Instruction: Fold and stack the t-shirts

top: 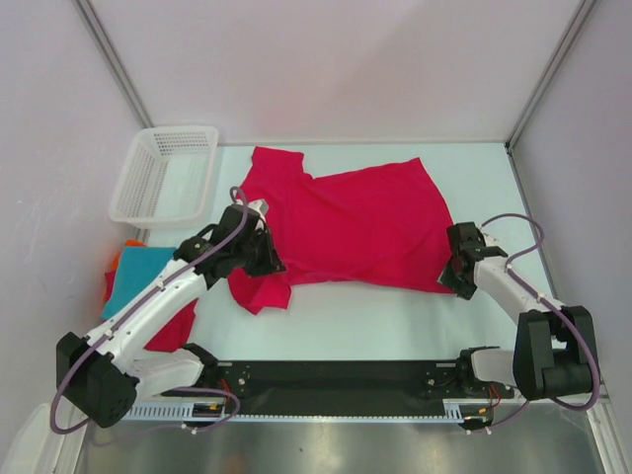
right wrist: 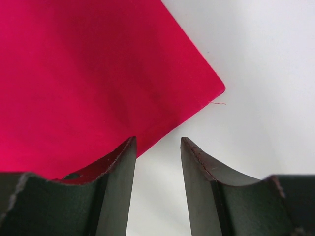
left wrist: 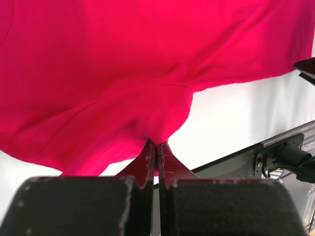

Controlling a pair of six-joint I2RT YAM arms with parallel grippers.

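- Crimson cloth fills the middle of the white table [top: 375,321]: the large crimson t-shirt [top: 355,222] lies spread out, mostly flat, with its collar end toward the far left and its hem toward the right.
- Its near-left part is bunched and pulled up off the table where the left gripper [top: 269,255] has it.
- From its base at the near left corner, the left arm reaches up and to the right, bent at the elbow, its wrist over the shirt's left edge.
- In the left wrist view the left gripper [left wrist: 156,147] is clenched, fingertips pressed together on a pinch of the crimson cloth, which puckers into folds above them.
- Set at the near right, the right arm angles in toward the shirt's near-right corner.
- In the right wrist view the right gripper [right wrist: 157,142] is released, its jaws apart with bare table between them; one finger [right wrist: 115,162] overlaps the shirt's edge, just short of the rounded corner.
- At the table's left edge, partly under the left arm, lie a teal t-shirt [top: 143,272], an orange one [top: 117,259] and a red one [top: 173,331], folded.
- Beyond them, at the far left, sits a white mesh basket [top: 163,173].
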